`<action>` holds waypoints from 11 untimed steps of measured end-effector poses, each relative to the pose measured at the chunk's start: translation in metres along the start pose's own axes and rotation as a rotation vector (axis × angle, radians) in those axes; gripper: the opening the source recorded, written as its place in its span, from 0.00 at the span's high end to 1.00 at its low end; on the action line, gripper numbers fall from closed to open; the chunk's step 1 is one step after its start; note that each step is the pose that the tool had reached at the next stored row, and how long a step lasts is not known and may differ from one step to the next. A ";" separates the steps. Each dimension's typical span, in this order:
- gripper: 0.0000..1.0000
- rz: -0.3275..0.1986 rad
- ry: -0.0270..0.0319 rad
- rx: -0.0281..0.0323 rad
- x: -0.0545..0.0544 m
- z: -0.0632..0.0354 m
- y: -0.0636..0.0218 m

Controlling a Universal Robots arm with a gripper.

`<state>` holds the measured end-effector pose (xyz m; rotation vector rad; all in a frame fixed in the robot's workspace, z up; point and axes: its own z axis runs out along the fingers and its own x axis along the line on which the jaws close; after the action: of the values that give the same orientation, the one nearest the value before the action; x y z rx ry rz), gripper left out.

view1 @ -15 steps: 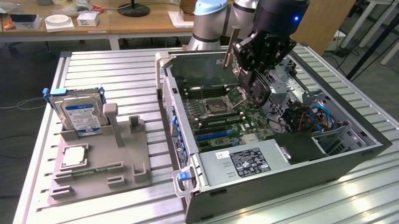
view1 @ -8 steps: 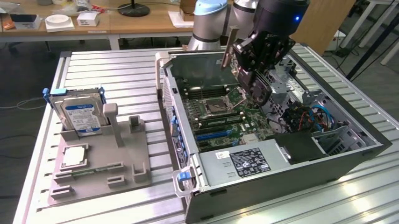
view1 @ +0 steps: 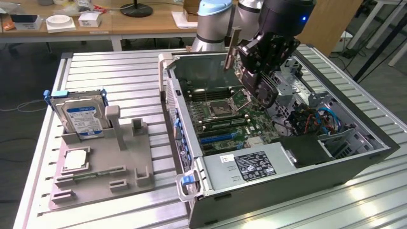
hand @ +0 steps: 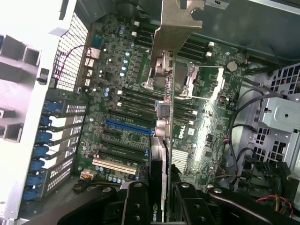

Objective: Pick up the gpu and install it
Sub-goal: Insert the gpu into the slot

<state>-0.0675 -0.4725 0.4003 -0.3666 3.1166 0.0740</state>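
arm [view1: 286,14] comes down from the far side, gripper [hand: 163,201] pointing into the open pc case [view1: 356,164]. fingers [hand: 136,206] part closed, clamped on the gpu [hand: 165,154], card edge-on, silver bracket [hand: 176,28] leading, hanging above the motherboard [hand: 117,61] mid-case

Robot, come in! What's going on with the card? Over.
Gripper shut on the gpu. Card hangs edge-on over the motherboard, not seated. Nothing seen in the way.
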 end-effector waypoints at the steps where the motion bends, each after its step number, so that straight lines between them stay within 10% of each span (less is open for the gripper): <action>1: 0.73 -0.006 0.0002 -0.0001 0.000 0.0000 0.0000; 11: 0.73 -0.065 0.0029 -0.0005 0.000 0.0001 0.0000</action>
<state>-0.0675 -0.4725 0.4002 -0.4674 3.1045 0.0742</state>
